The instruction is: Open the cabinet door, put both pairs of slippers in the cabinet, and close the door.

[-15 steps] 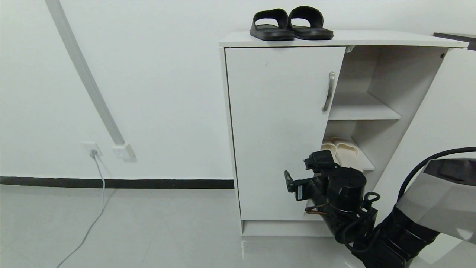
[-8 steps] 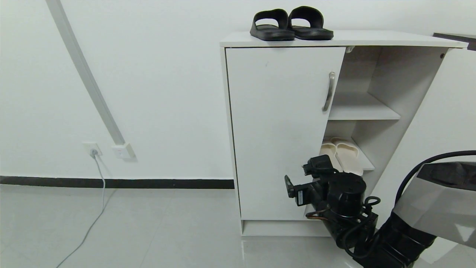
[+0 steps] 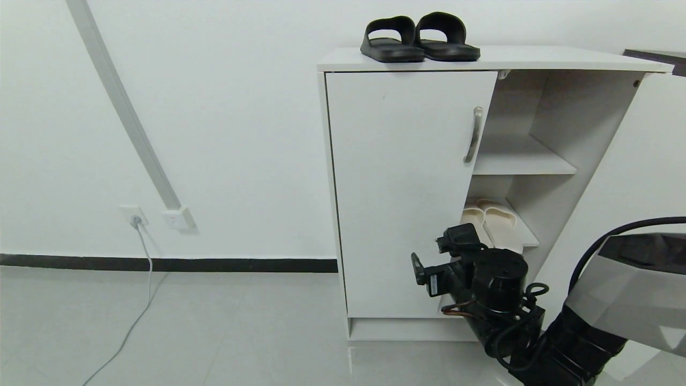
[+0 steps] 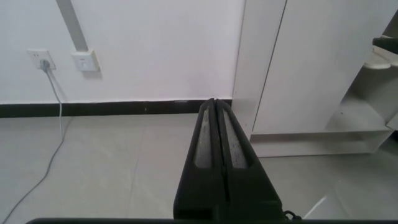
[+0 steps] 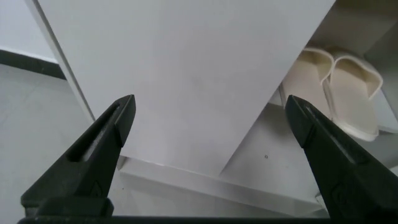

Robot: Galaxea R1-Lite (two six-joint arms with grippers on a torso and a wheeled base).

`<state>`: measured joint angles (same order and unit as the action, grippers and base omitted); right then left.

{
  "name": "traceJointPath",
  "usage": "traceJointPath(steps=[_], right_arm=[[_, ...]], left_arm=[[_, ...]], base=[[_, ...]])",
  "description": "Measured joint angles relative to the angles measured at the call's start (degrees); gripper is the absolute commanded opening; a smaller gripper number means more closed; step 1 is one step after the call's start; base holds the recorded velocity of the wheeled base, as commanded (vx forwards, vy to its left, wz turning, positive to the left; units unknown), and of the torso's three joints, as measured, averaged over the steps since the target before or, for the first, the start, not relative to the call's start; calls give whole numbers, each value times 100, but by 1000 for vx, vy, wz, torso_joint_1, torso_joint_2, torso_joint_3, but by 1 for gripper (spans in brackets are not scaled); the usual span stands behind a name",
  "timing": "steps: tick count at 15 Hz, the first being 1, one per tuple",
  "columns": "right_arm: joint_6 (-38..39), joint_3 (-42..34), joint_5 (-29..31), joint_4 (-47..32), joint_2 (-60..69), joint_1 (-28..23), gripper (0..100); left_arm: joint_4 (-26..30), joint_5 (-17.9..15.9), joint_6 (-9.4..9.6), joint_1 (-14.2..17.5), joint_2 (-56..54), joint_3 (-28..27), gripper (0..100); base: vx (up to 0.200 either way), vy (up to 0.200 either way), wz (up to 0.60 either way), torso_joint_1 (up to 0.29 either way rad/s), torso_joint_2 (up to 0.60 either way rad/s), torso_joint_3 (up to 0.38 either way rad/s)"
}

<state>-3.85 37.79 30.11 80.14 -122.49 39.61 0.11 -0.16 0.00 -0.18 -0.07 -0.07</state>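
Cabinet [image 3: 536, 53], right door [image 3: 632, 161] open; two slipper pairs.
Black slippers [image 3: 420, 37] on top, left; cream slippers [image 3: 496, 222] inside, lower shelf. Right gripper [image 5: 210, 106] spread, empty, near the cabinet's foot. Left gripper [image 4: 215, 104] clenched, empty.

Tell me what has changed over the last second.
The right claw drew back and down a little from the lower shelf, so the cream slippers lying there show more fully. It is open and holds nothing. The black slippers stayed on top of the cabinet, and its right door stayed open.
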Motion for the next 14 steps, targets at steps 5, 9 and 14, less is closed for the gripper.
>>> traceJointPath(steps=[5, 9, 14], right_arm=[[0, 2, 2, 2, -16, 11, 100], [-24, -15, 5, -2, -33, 9, 100], [-88, -34, 2, 5, -37, 16, 100]], left_arm=[[-9, -2, 0, 2, 0, -6, 0], [-4, -2, 0, 0, 0, -2, 0], [-4, -2, -5, 0, 0, -2, 0]], base=[[0, 0, 0, 39, -411, -361], [0, 0, 0, 119, -466, -354], [0, 0, 0, 150, -469, -324]])
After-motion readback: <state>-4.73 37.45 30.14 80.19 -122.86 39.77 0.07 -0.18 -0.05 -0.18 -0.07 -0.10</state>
